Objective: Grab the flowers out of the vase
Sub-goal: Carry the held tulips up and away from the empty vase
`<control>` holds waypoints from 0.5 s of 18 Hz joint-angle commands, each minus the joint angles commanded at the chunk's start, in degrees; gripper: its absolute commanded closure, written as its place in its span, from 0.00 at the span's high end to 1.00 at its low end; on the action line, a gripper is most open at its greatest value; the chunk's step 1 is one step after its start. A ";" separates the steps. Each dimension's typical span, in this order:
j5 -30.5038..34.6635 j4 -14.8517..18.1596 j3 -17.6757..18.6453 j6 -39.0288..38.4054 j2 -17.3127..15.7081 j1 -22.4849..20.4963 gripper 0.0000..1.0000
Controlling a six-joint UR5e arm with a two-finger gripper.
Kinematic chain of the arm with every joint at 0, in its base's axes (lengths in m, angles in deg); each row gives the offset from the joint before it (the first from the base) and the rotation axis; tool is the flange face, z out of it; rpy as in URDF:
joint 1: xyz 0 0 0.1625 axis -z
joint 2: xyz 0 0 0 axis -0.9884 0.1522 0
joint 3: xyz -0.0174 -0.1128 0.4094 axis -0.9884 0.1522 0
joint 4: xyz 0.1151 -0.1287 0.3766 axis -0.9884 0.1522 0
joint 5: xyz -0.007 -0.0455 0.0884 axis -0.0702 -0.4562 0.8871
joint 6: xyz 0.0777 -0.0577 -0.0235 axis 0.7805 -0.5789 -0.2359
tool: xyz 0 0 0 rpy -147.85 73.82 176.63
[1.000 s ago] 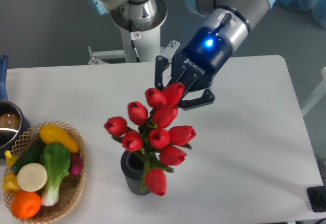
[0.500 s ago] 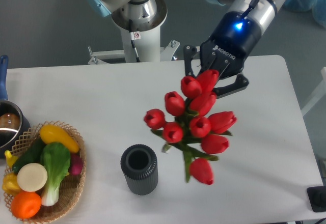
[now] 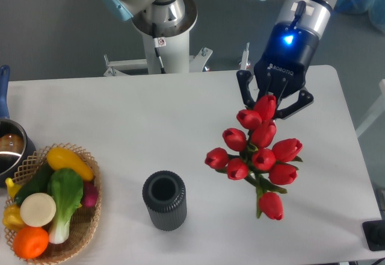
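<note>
One dark ribbed vase (image 3: 164,200) stands upright near the front of the white counter (image 3: 120,114), its round mouth showing nothing inside. At the near left a wicker basket (image 3: 77,241) holds colourful vegetables. Right of the vase and well apart from it, the flowers (image 3: 258,150) hang clear of the counter, red buds spread below the end effector (image 3: 272,103). Its fingers appear clamped on the bunch's upper part, though buds hide the contact. Farther back stands the arm's base (image 3: 159,21).
</note>
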 joint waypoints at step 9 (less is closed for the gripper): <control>25.93 7.89 -0.87 0.44 -3.52 3.95 0.00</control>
